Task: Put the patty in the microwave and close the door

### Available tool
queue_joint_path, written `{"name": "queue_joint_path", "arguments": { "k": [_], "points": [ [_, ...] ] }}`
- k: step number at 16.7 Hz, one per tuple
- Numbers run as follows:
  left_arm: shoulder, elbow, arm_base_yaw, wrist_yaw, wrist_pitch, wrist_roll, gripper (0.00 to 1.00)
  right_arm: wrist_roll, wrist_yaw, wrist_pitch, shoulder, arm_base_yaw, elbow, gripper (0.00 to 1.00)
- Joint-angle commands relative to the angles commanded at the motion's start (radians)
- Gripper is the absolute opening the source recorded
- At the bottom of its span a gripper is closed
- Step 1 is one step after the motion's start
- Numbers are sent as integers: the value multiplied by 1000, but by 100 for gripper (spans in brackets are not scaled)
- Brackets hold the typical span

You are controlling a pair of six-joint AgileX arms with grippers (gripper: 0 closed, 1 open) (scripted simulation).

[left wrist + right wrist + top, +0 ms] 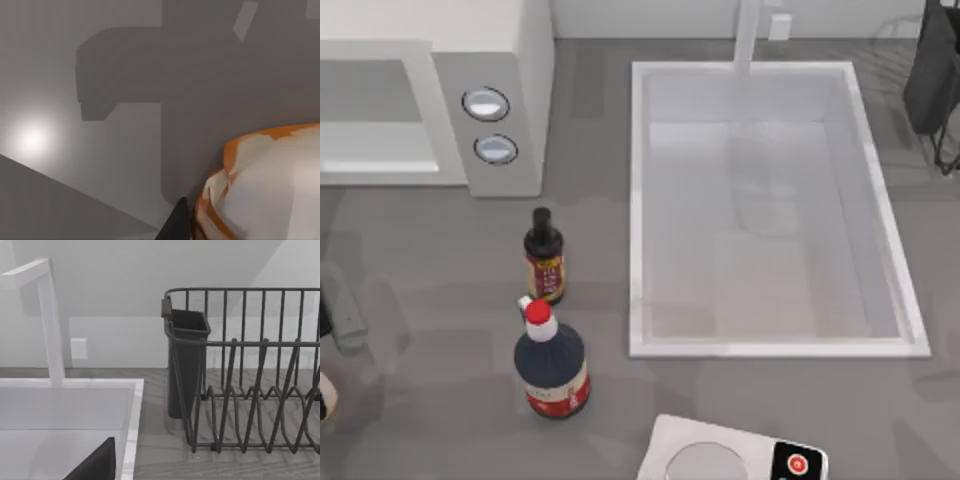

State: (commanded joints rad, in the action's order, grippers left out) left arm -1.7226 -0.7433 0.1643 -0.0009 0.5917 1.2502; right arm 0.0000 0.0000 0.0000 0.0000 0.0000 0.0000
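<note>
The microwave (485, 100) sits at the surface's (440, 260) back left, door (375, 115) open. Two bottles (551, 360) stand beside the sink (638, 200) — the left arm low at the left edge, the right by the rack (250, 390). Whether either gripper is open, I cannot tell.

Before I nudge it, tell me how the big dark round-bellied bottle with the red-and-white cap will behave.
The big dark round-bellied bottle with the red-and-white cap has a wide body under a narrow neck, so a low push would probably slide it; a push at the cap might tip it. Once down, its round body would likely roll. The slimmer dark bottle nearby looks tippier.
</note>
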Motion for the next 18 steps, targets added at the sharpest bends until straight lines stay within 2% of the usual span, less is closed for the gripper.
{"name": "queue_joint_path", "arguments": {
  "k": [1,2,6,12,18],
  "points": [
    [0,0,0,0,0,0,0,0,0,0,0,0,0,100],
    [68,-34,-2,12,98,-23,0,0,0,0,0,0,0,100],
    [93,-90,1,12,173,-22,0,0,0,0,0,0,0,100],
    [202,-261,-5,12,483,-24,0,0,0,0,0,0,0,100],
    [233,-298,-4,12,531,-28,0,0,0,0,0,0,0,100]
  ]
}}
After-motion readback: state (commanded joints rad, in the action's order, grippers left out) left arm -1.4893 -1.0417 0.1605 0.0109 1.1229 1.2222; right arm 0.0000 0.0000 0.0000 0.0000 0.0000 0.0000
